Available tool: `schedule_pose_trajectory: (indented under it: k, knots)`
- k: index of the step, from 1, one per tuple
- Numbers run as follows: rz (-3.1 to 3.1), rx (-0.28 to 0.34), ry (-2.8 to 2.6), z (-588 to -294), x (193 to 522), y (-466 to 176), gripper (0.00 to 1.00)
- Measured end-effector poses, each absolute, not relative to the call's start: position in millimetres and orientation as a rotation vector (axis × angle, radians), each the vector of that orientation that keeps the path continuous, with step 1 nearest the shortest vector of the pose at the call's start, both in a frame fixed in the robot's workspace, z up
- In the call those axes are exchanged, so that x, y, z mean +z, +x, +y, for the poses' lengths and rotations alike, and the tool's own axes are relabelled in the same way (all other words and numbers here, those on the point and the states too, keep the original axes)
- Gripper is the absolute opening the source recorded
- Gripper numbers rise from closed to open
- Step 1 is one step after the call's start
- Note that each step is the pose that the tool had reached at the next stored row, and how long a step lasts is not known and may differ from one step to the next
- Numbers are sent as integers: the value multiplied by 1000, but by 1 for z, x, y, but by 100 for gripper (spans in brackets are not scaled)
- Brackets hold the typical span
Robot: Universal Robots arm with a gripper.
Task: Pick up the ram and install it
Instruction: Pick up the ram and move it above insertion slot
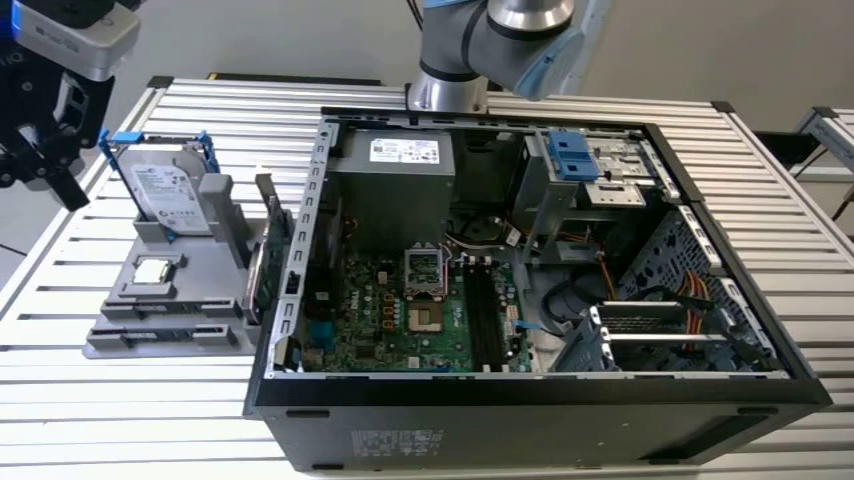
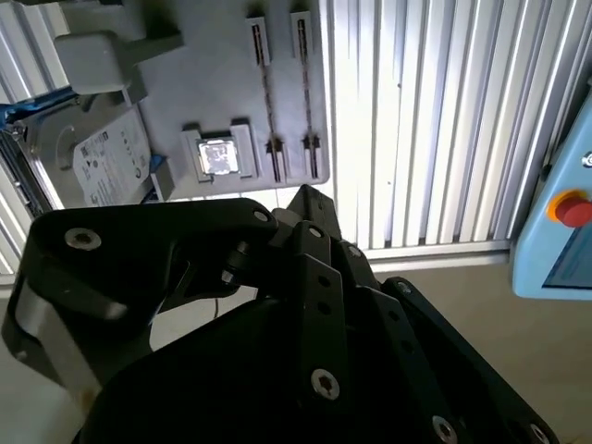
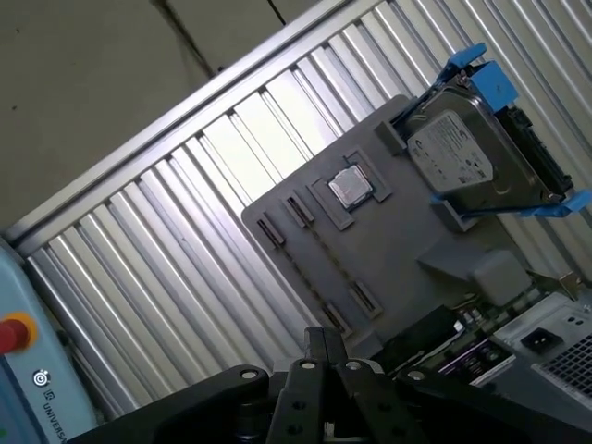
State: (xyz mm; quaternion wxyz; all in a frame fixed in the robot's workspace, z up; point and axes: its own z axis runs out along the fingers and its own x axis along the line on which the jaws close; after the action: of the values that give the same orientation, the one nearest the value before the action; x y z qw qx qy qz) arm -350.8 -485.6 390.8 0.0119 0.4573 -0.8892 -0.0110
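My gripper (image 1: 60, 175) hangs at the exterior view's far left, above the table's edge and beside the grey parts holder (image 1: 200, 335). Its black fingers come together at one tip in both wrist views (image 2: 305, 196) (image 3: 322, 338), shut with nothing visible between them. The ram is in view. Under the fingertips lie the holder's two narrow slots (image 2: 282, 92) (image 3: 319, 268), and I see a stick standing in each of them. The open computer case (image 1: 534, 400) shows its green motherboard (image 1: 387, 320) with long dark memory slots (image 1: 478, 310).
On the holder stand a hard drive (image 1: 174, 195) (image 3: 462, 157) in a blue frame, a small silver processor (image 1: 154, 270) (image 2: 219, 155) (image 3: 350, 188) and a green expansion card (image 1: 271, 255) on edge. A box with a red button (image 2: 569, 208) (image 3: 9, 333) sits off the slatted table (image 1: 774, 200).
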Motion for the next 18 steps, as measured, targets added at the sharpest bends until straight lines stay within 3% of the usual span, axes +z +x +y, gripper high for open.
schedule_pose_trajectory:
  k: [18]
  knots:
    - [-2680,-19,1581,-486,391,-351,0]
